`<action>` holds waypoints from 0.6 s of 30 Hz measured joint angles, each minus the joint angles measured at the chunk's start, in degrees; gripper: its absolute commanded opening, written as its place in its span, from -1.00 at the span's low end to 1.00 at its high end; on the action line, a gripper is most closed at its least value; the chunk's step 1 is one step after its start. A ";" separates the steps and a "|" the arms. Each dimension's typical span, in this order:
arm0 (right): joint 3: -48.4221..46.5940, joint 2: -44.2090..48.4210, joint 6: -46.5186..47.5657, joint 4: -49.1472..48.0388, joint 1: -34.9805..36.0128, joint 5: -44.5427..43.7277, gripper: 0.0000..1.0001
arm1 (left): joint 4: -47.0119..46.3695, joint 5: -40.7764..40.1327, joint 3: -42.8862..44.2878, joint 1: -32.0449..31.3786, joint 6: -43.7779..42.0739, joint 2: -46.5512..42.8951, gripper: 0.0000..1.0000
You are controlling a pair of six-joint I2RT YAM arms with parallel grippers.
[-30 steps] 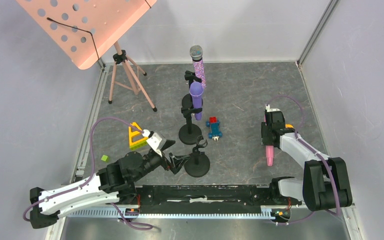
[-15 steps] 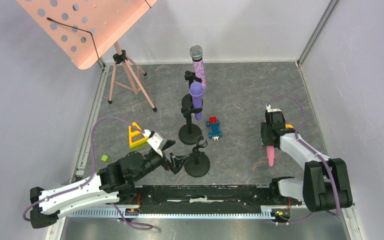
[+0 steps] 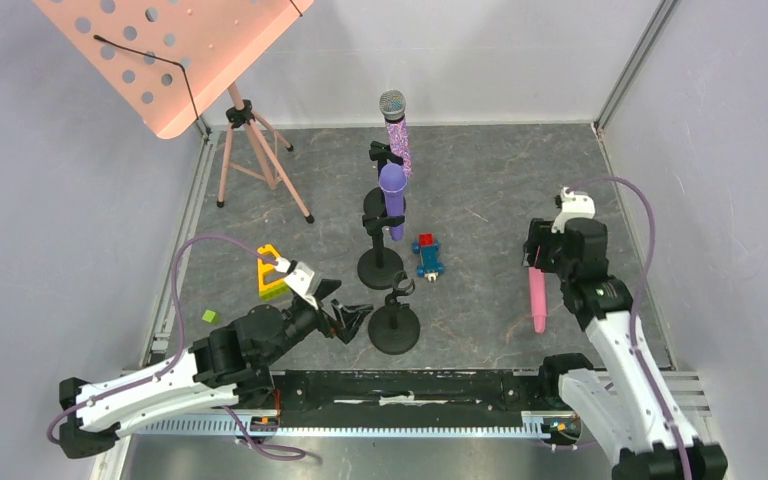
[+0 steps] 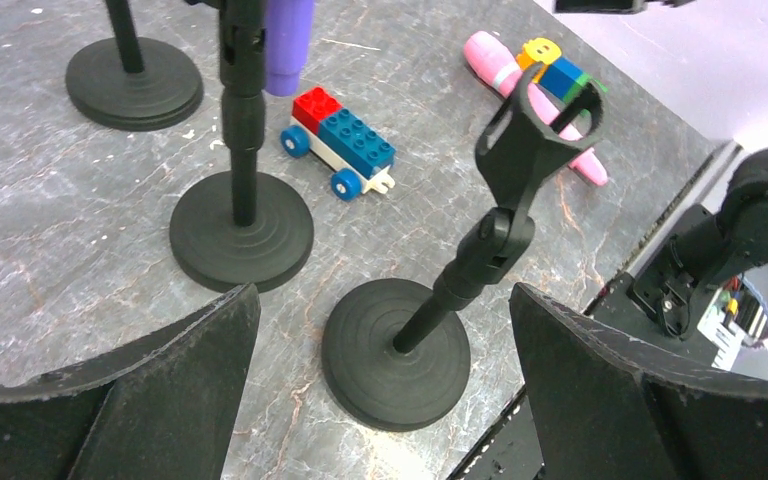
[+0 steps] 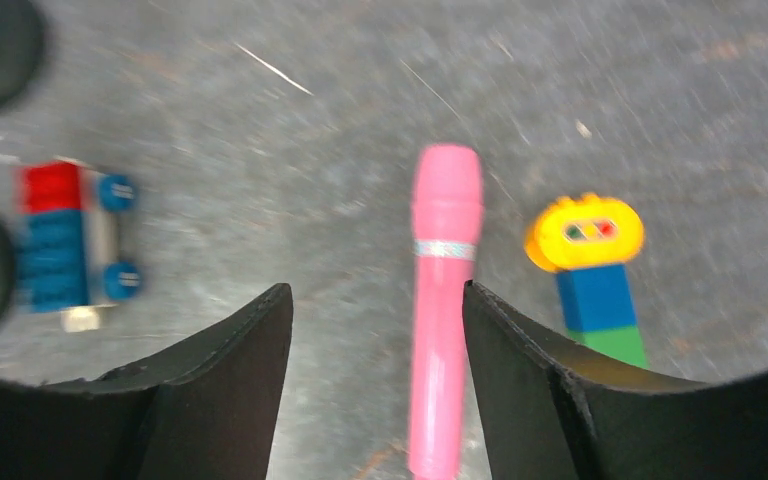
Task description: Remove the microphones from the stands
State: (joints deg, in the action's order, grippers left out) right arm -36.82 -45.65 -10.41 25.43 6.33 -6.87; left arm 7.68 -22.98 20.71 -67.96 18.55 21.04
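Note:
The pink microphone (image 3: pixel 537 300) lies flat on the table at the right, free of any stand (image 5: pixel 445 300). My right gripper (image 3: pixel 540 257) hovers above its far end, open (image 5: pixel 375 290), with the handle seen beside the right finger and nothing gripped. The empty black stand (image 3: pixel 395 325) is near the front centre, its clip (image 4: pixel 535 130) tilted and holding nothing. My left gripper (image 3: pixel 352 318) is open wide just left of that stand, its fingers framing the round base (image 4: pixel 395 350).
Two more stands behind carry a purple microphone (image 3: pixel 392 195) and a glittery one (image 3: pixel 395 130). A red-and-blue toy car (image 3: pixel 428 257) sits beside them. A yellow-blue-green brick figure (image 5: pixel 590 260) lies right of the pink microphone. A pink music stand (image 3: pixel 170 50) fills the back left.
My right gripper has opened, let go of the pink microphone and risen away toward the back right. The microphone stays on the table. The left arm has barely shifted.

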 measured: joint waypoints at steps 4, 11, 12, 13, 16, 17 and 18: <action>2.80 9.42 -2.82 -4.20 0.02 9.62 0.44 | 2.34 -2.27 -0.31 0.00 2.54 -2.25 0.99; 8.15 18.91 -6.12 -5.66 1.33 21.59 0.45 | 9.09 -5.79 -1.25 0.00 7.74 -8.02 0.99; 8.33 18.99 -6.29 -5.40 1.70 22.23 0.45 | 9.92 -6.32 -1.33 0.00 8.15 -8.70 0.99; 8.39 18.84 -6.43 -5.03 2.21 22.64 0.46 | 10.67 -6.99 -1.49 0.00 8.74 -9.53 0.99; 8.39 17.77 -6.62 -4.39 4.96 22.56 0.46 | 11.85 -8.24 -1.57 0.00 9.18 -10.93 0.99; 8.39 17.27 -6.58 -4.26 6.51 21.94 0.46 | 12.07 -8.50 -1.57 0.00 9.16 -11.13 0.99; 8.35 16.50 -6.45 -4.11 8.61 20.96 0.47 | 12.17 -8.66 -1.60 0.00 9.18 -11.23 0.99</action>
State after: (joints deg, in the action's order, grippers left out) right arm -28.47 -29.15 -16.86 21.32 14.94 14.09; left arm 19.86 -31.64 19.11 -67.96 27.73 9.80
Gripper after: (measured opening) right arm 0.731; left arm 0.993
